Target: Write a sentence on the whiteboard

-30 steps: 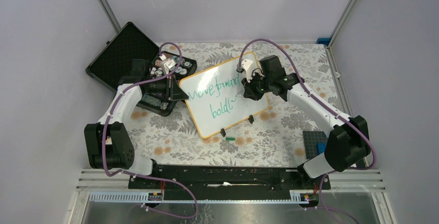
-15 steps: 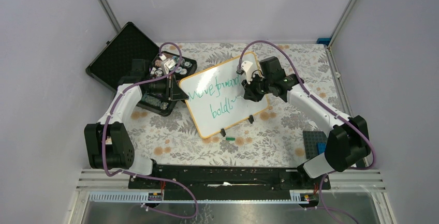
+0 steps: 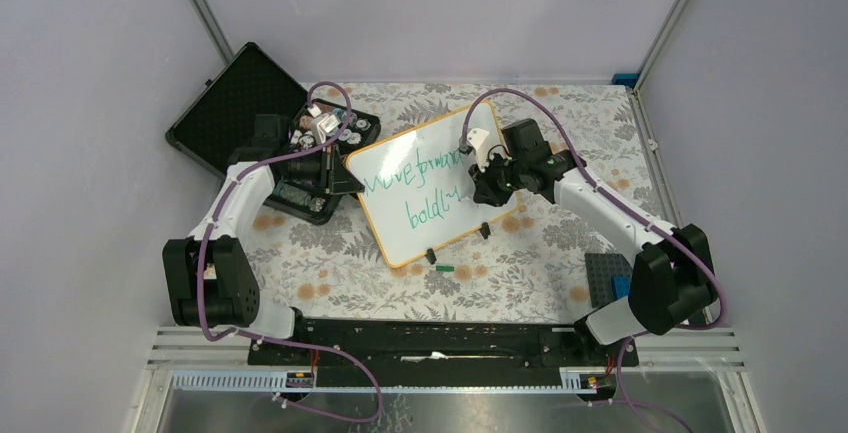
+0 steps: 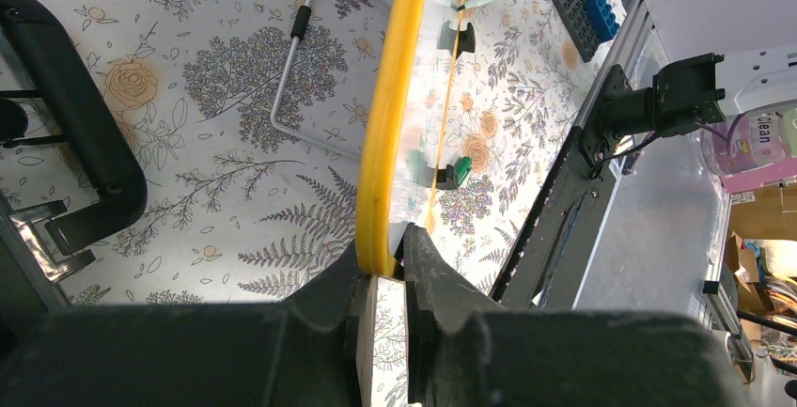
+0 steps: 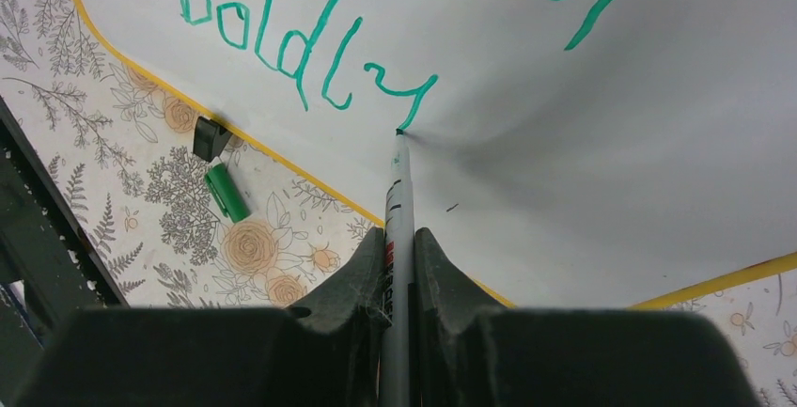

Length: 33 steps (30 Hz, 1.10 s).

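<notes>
The whiteboard [image 3: 430, 223] with an orange-yellow rim stands tilted on two black clip feet in the middle of the table. Green handwriting [image 3: 425, 181] in two lines reads "Move forward" and "boldly"; "boldly" also shows in the right wrist view [image 5: 282, 40]. My left gripper [image 3: 345, 179] is shut on the board's left rim [image 4: 385, 144]. My right gripper [image 3: 483, 179] is shut on a grey marker [image 5: 398, 200], whose tip touches the board at the tail of the "y".
An open black foam-lined case [image 3: 238, 103] with small items lies at the back left. A green marker cap [image 3: 444, 267] lies in front of the board and shows in the right wrist view [image 5: 226, 192]. A dark grey block plate [image 3: 607, 278] sits at the right.
My right gripper moved down and slightly right with the marker. The last letter of "boldly" changed from a wavy stroke into a "y". The left arm and board have not moved.
</notes>
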{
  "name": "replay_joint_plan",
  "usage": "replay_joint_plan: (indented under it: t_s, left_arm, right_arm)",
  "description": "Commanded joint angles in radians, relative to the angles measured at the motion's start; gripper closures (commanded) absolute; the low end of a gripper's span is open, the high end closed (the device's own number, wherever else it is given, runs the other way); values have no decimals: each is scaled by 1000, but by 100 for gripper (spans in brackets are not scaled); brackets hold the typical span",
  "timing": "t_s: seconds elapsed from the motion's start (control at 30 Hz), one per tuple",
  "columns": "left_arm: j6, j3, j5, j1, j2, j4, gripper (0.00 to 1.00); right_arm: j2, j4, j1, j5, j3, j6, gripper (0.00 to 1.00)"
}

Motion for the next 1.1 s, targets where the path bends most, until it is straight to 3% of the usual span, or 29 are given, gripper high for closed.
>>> replay_joint_plan:
  t_s: [0.0,1.07]
  left_arm:
    - [89,5,-90,-9,19,53,100]
    - [89,2,-91,-11,18,53,100]
  right_arm:
    - [-25,22,-9,-13,-25,-19,100]
    - [-26,25,61,-45,-93,-5,100]
